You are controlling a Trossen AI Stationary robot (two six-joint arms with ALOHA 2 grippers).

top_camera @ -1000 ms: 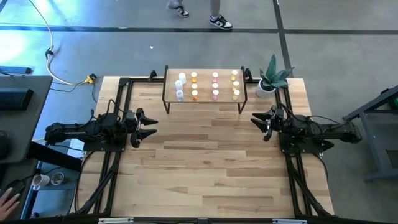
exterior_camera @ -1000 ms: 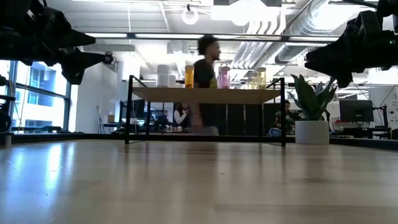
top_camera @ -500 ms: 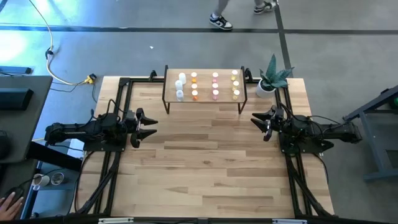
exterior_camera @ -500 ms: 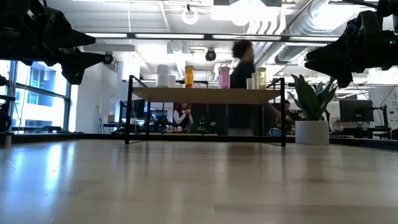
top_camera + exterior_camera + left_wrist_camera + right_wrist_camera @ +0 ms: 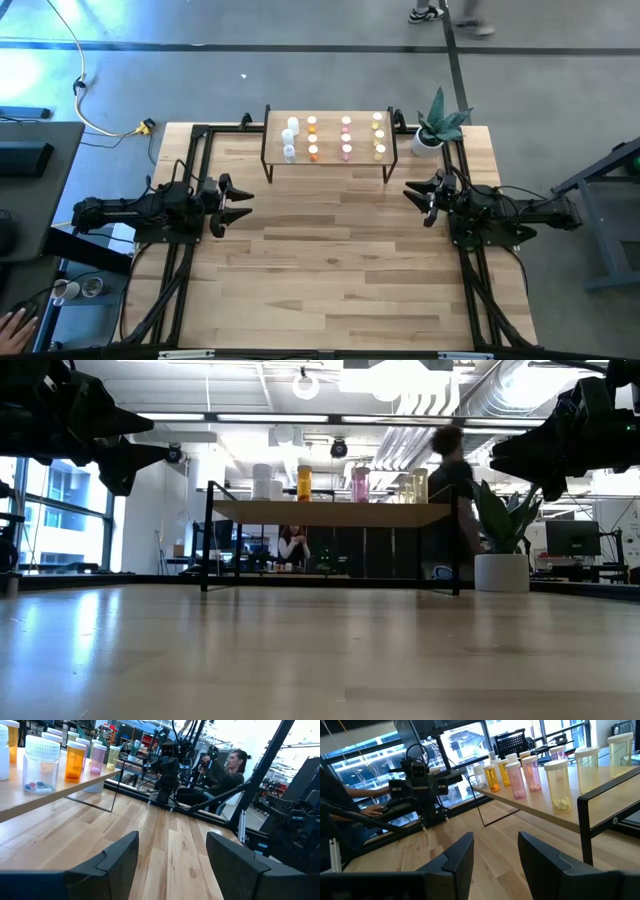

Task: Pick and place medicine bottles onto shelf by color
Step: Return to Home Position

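The shelf point(image 5: 330, 160) stands on its black legs at the middle of the table's far side. The medicine bottles stand upright on its top board in rows by colour: clear/white point(image 5: 290, 140), orange point(image 5: 312, 138), pink point(image 5: 346, 138), yellow point(image 5: 378, 138). The low view shows them above the board point(image 5: 330, 512). My left gripper point(image 5: 232, 203) hovers level at the table's left side, open, with nothing between its fingers point(image 5: 117, 855). My right gripper point(image 5: 418, 195) hovers level at the right side, open and empty, with the yellow bottles point(image 5: 559, 785) ahead of it.
A potted plant point(image 5: 437, 125) stands at the table's far right corner beside the shelf. Black frame rails point(image 5: 180, 270) run along the table's sides. Bare wood point(image 5: 330, 250) lies between the arms. A person point(image 5: 450, 500) walks beyond the far edge.
Both arms have kept still and the bottles stand as before. A person beyond the table's far edge has walked from behind the shelf's middle toward the right.
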